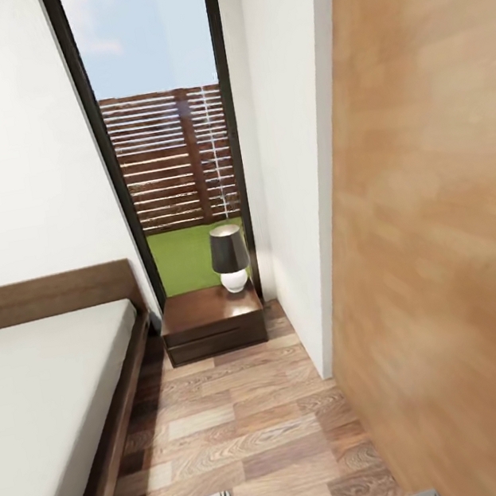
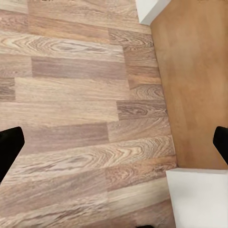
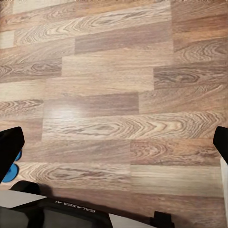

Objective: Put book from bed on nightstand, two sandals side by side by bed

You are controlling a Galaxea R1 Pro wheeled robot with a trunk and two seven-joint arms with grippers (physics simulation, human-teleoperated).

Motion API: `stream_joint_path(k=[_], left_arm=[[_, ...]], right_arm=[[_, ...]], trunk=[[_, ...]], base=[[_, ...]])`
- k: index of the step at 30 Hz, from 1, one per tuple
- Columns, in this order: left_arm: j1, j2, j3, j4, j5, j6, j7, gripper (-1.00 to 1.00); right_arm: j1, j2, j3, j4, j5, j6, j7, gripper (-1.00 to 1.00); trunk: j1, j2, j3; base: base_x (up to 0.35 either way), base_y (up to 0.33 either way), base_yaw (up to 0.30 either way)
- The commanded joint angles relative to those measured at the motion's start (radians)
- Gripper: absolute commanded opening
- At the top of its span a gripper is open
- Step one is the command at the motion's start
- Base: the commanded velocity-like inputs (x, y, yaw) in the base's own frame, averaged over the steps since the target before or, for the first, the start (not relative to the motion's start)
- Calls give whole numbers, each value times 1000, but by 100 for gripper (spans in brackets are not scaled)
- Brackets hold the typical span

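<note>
The bed (image 1: 46,395), with a pale mattress and dark wood frame, lies along the left of the head view. Beside its head end, under the tall window (image 1: 168,132), stands the dark reddish-brown nightstand (image 1: 212,322). My left gripper (image 2: 114,147) hangs open over bare plank floor, its black fingertips (image 2: 9,149) at the picture's edges. My right gripper (image 3: 114,142) is open over the floor too. A small patch of bright blue, likely a sandal (image 3: 9,172), peeks out beside one right finger. The book is out of view.
A lamp (image 1: 230,259) with a dark shade stands on the nightstand. A large light-wood door panel (image 1: 439,232) and a white wall corner (image 1: 295,192) close in the right side. A strip of plank floor (image 1: 247,434) runs between bed and wall. My base (image 3: 71,211) shows below the right gripper.
</note>
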Motion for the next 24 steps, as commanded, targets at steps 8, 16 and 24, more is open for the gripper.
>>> stream_joint_path(k=[8,16,24], left_arm=[[-1,0,9,0,-10,-4,-1,100],[-1,-1,9,0,-10,-4,-1,100],[-1,-1,9,0,-10,-4,-1,100]], right_arm=[[-2,-1,-8,4,9,-6,1,100],[-2,-1,-8,4,10,-7,1,100],[-2,-1,-8,4,10,-6,2,100]], trunk=[[1,-2,-2],[1,-2,-2],[1,-2,-2]], base=[[269,42,0],[144,3,126],[6,0,196]])
